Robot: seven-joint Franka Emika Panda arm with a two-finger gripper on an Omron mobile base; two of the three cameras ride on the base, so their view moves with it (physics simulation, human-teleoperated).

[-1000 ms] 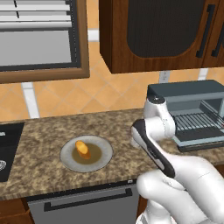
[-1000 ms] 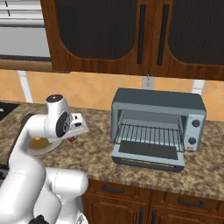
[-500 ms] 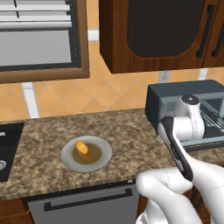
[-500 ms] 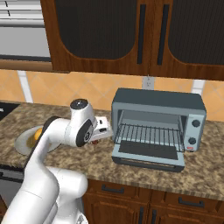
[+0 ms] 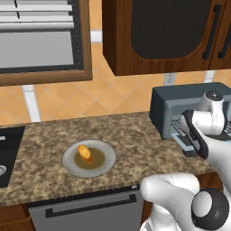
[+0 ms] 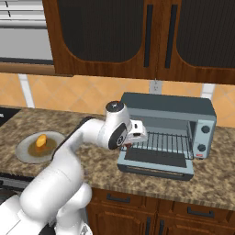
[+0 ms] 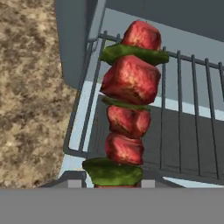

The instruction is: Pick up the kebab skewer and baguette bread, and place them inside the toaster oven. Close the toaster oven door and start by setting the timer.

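The kebab skewer, red meat chunks with green slices between them, lies roughly level between the fingers of my gripper, which is shut on its near end. It hangs over the left front part of the wire rack of the toaster oven. From the right base view my gripper is at the left side of the oven's mouth, above the toaster oven door, which lies folded down flat. The baguette bread rests on a grey plate on the counter, far left of the oven.
Dark wooden wall cabinets hang above the oven. Its two knobs sit on the right front panel. A black cooktop borders the granite counter at the left. A dishwasher front lies below the counter edge.
The arm has swung right, from near the plate to the oven's open mouth, carrying the skewer. The baguette and plate have stayed put.
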